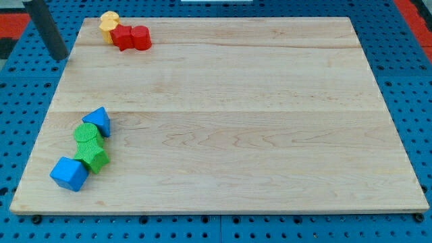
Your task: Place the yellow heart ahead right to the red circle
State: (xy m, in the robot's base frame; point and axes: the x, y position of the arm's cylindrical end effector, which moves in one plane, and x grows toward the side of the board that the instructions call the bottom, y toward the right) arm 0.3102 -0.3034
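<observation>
My tip (61,58) sits at the view's top left, just off the wooden board's (229,121) left edge, over the blue pegboard (412,81); the dark rod leans up and leftward out of view. It has no jaws and touches no block. Near the bottom-left corner lie a blue cube (69,173), green blocks (88,144) and a blue triangle (98,121). At the top edge's left, the yellow heart (109,23) sits behind a yellow hexagon that touches the red star (131,38).
</observation>
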